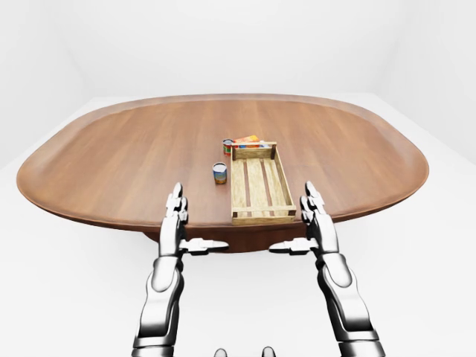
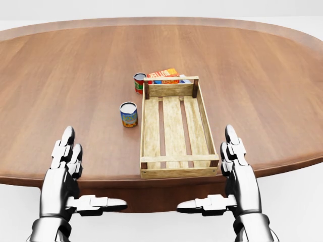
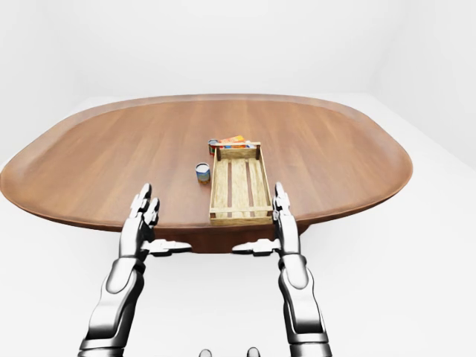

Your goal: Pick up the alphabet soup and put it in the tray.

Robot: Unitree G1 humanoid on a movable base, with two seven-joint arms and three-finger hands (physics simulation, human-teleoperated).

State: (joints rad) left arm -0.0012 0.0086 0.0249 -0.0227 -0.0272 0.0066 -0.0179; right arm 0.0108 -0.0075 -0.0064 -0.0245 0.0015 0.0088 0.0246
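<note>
The alphabet soup can, blue and yellow with a silver lid, stands upright on the brown table just left of the wooden slatted tray. The tray holds nothing. In the head view my left hand hovers at the bottom left over the table's near edge, fingers straight and thumb pointing inward, open and holding nothing. It is well below the can. My right hand mirrors it at the bottom right, open, beside the tray's near right corner.
A red can stands at the tray's top left corner, and an orange box lies just above the tray's top end. The oval table stretches wide on both sides. White floor and walls surround it.
</note>
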